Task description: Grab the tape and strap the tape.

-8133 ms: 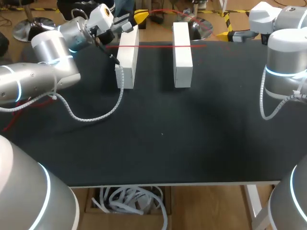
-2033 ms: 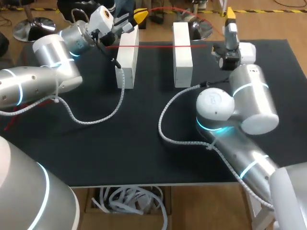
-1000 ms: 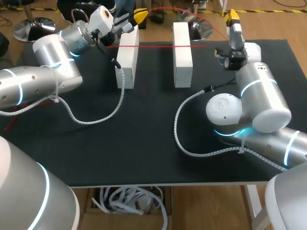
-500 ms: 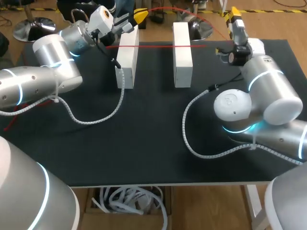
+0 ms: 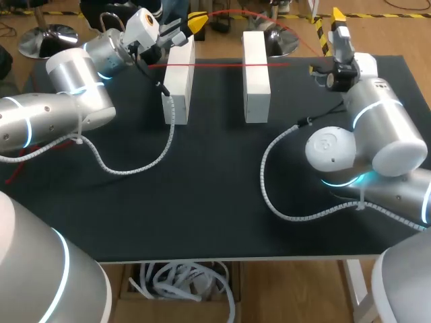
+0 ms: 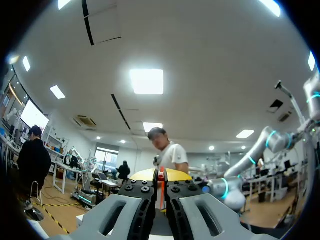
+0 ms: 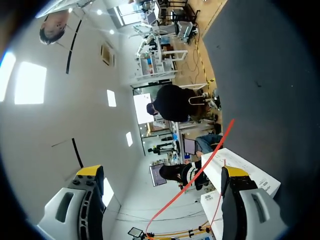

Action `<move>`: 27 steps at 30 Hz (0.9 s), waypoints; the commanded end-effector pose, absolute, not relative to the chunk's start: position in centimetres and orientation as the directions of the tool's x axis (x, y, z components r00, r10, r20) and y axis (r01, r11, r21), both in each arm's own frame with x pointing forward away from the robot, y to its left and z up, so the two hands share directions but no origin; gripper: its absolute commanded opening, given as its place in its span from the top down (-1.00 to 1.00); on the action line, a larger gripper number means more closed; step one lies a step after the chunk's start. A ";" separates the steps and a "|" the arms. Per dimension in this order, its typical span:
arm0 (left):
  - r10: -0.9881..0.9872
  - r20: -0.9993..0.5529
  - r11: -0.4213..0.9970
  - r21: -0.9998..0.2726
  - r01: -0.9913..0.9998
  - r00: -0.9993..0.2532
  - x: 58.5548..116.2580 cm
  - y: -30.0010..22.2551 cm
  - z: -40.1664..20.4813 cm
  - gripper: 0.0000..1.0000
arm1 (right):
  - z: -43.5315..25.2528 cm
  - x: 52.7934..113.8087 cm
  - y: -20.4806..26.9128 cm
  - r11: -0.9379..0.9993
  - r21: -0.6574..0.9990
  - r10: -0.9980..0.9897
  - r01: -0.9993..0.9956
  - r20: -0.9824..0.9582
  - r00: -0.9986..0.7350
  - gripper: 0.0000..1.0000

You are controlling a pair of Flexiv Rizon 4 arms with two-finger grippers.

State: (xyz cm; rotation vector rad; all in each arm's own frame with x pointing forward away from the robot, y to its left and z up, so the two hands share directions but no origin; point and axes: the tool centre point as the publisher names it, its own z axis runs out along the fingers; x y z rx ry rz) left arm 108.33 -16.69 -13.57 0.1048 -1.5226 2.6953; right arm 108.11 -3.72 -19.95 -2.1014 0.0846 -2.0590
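Pinches the red tape [image 6: 161,187] in the left pincer [image 6: 161,175], fingers pressed together on it from both sides. Holds the right pincer [image 7: 162,172] spread wide, tape arcing ahead of its gap, touching neither finger. Shows one white block [image 5: 179,81] just beneath the left pincer.

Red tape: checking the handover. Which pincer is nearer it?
Left. The left pincer is shut on the red tape at the left white block's far end; the right pincer, open, faces the tape without gripping it.
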 end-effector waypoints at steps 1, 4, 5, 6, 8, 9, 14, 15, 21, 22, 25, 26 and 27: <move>0.002 0.082 -0.516 -0.854 -0.071 -0.997 108.2 -16.7 -13.5 1.00 | -20.1 108.5 -4.0 -0.978 -0.179 -0.179 0.106 0.984 0.017 -1.00; 0.002 0.082 -0.516 -0.854 -0.071 -0.997 108.2 -16.7 -13.5 1.00 | -19.9 108.6 -4.1 -0.979 -0.175 -0.174 0.105 0.985 0.014 -1.00; 0.002 0.082 -0.516 -0.854 -0.071 -0.997 108.2 -16.7 -13.5 1.00 | -19.9 108.6 -4.1 -0.979 -0.174 -0.173 0.104 0.985 0.013 -1.00; 0.002 0.082 -0.516 -0.854 -0.071 -0.997 108.2 -16.7 -13.5 1.00 | -19.9 108.6 -4.1 -0.980 -0.172 -0.172 0.104 0.985 0.013 -1.00; 0.002 0.082 -0.516 -0.854 -0.071 -0.997 108.2 -16.7 -13.5 1.00 | -19.9 108.6 -4.1 -0.980 -0.169 -0.169 0.106 0.986 0.012 -1.00; 0.002 0.082 -0.516 -0.854 -0.071 -0.997 108.2 -16.7 -13.5 1.00 | -19.9 108.6 -4.1 -0.980 -0.166 -0.166 0.106 0.986 0.012 -0.73; 0.002 0.082 -0.516 -0.854 -0.071 -0.997 108.2 -16.7 -13.5 1.00 | -20.0 108.3 -4.1 -0.982 -0.157 -0.156 0.106 0.988 0.018 0.49; 0.002 0.082 -0.516 -0.854 -0.071 -0.997 108.2 -16.7 -13.5 1.00 | -20.0 108.3 -4.2 -0.983 -0.153 -0.151 0.107 0.988 0.018 0.70; 0.002 0.082 -0.516 -0.854 -0.071 -0.997 108.2 -16.7 -13.5 1.00 | -20.0 107.9 -4.4 -0.984 -0.142 -0.141 0.109 0.990 0.015 1.00; 0.002 0.082 -0.516 -0.854 -0.071 -0.997 108.2 -16.7 -13.5 1.00 | -20.0 107.8 -4.4 -0.984 -0.140 -0.139 0.108 0.990 0.014 1.00; 0.002 0.082 -0.516 -0.854 -0.071 -0.997 108.2 -16.7 -13.5 1.00 | -20.0 107.6 -4.5 -0.985 -0.137 -0.137 0.107 0.991 0.015 1.00; 0.002 0.082 -0.516 -0.854 -0.071 -0.997 108.2 -16.7 -13.5 1.00 | -20.0 107.6 -4.5 -0.985 -0.135 -0.134 0.106 0.991 0.015 1.00; 0.002 0.082 -0.516 -0.854 -0.071 -0.997 108.2 -16.7 -13.5 1.00 | -20.0 107.5 -4.6 -0.986 -0.131 -0.130 0.105 0.991 0.012 1.00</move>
